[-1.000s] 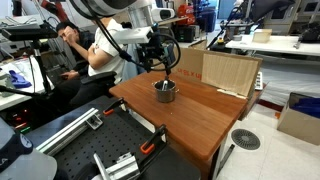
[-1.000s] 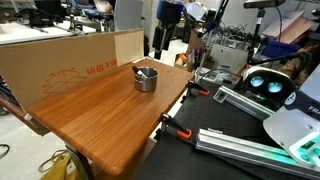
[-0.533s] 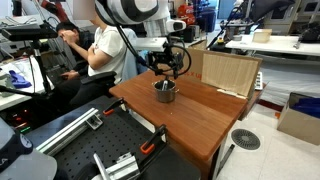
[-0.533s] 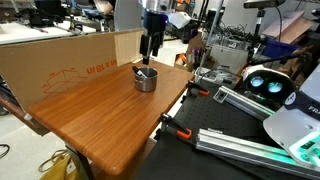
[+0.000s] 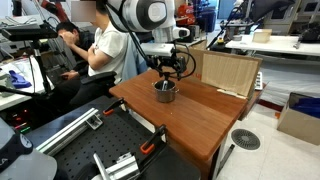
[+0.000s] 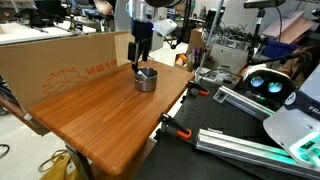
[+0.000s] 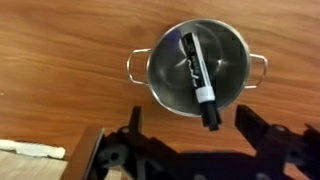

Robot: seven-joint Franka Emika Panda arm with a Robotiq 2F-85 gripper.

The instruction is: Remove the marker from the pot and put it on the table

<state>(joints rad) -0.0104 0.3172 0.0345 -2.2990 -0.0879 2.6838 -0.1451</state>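
A small shiny steel pot (image 7: 198, 68) with side handles stands on the reddish-brown wooden table (image 7: 60, 70). A dark marker (image 7: 197, 76) with a white band leans inside it, one end poking over the rim. The pot also shows in both exterior views (image 5: 165, 91) (image 6: 146, 79), near the table's far edge. My gripper (image 7: 188, 112) hovers directly above the pot, fingers spread wide and empty; in the exterior views it hangs just over the pot (image 5: 167, 70) (image 6: 141, 52).
A cardboard panel (image 6: 70, 62) stands along one table edge, also seen as a box (image 5: 228, 70). A seated person (image 5: 100, 45) is behind the table. A black metal bench with orange clamps (image 5: 110, 150) (image 6: 215, 125) adjoins one side of the table.
The arm has swung across and lowered so the gripper now hangs directly above the pot. Pot and marker have not moved.
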